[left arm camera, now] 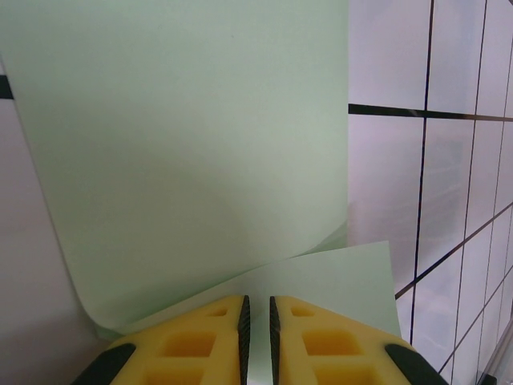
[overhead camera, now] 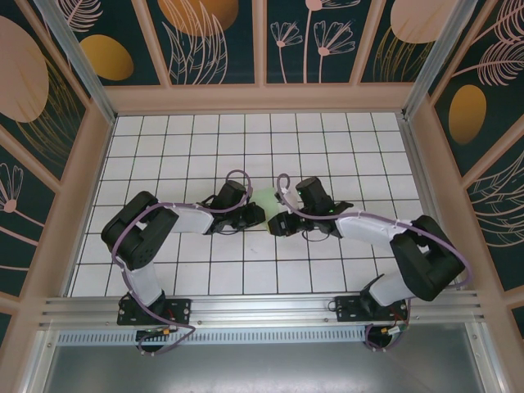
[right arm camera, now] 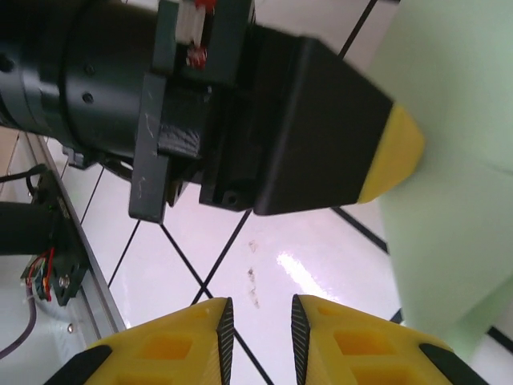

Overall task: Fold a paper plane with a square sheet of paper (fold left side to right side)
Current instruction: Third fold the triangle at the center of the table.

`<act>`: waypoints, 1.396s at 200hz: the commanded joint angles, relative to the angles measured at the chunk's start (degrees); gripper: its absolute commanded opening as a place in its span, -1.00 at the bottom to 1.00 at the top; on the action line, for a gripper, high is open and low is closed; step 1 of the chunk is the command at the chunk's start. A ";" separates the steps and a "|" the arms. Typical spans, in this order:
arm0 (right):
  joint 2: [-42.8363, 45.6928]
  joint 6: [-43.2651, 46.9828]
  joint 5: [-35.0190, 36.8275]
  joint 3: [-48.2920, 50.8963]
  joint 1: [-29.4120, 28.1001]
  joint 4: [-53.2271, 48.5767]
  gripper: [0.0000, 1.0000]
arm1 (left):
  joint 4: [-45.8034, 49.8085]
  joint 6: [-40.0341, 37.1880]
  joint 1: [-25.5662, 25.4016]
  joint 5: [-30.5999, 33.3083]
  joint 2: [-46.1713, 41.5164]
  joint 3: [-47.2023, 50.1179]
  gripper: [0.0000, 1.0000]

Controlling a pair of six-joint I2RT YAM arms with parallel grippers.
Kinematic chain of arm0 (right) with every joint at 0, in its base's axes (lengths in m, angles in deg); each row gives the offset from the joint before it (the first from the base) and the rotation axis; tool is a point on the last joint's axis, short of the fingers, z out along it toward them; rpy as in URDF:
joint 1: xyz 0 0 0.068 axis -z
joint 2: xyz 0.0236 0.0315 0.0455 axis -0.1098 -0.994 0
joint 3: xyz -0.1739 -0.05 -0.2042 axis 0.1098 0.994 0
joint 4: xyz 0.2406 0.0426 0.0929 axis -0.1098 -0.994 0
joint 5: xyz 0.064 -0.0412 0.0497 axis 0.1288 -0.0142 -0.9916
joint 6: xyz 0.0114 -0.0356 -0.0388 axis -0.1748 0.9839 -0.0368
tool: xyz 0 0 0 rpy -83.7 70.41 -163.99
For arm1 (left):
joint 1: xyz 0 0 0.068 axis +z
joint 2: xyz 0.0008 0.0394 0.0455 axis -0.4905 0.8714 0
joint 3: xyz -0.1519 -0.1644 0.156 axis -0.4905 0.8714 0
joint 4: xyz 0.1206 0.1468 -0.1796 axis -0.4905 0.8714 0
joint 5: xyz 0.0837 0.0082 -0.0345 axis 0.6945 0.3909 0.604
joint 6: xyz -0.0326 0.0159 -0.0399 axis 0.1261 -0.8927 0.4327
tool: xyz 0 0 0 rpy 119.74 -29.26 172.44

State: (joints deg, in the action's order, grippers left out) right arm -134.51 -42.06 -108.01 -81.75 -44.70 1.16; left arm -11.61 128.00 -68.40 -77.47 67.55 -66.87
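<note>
Two arms are bolted nearer than the one square sheet of paper (overhead camera: 268, 199). The left arm (overhead camera: 143, 233) is to its left and the right arm (overhead camera: 417, 254) to its right, both bent inward toward it over the white grid table (overhead camera: 327, 139). The two grippers come close together just on the near side of the sheet.

The left gripper (left arm camera: 256, 301) has its two yellow fingers (left arm camera: 204, 337) almost together, with only a thin slit between them. The sheet's near flap runs into that slit but is not pinched there yet. Beyond the fingers, the pale mint-green paper curls up off the table as a broad curved face.

The right gripper (right arm camera: 262, 305), just right of the sheet's near edge, has its two fingers apart. Bare tile shows in the gap, and nothing is held.

Past the sheet, the table runs on to one patterned back wall (overhead camera: 262, 41).
</note>
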 commanded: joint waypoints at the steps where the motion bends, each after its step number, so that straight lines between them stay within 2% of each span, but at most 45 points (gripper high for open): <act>1: -3.07 -1.05 -0.23 -0.62 -0.46 0.76 -0.41 | 4.10 0.14 -0.53 2.73 1.60 1.63 -0.62; 77: -7.94 1.20 6.33 -3.69 -0.22 -2.84 -0.42 | 4.25 -0.19 -0.53 2.53 1.71 1.37 -0.63; 279: -12.59 1.82 9.21 -4.39 0.07 -3.50 -0.44 | 4.81 -0.45 -0.57 2.69 1.57 0.96 -0.63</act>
State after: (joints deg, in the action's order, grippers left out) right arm -145.79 -41.53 -100.50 -84.94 -44.92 -1.14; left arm -11.52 127.98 -68.40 -77.45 67.55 -66.87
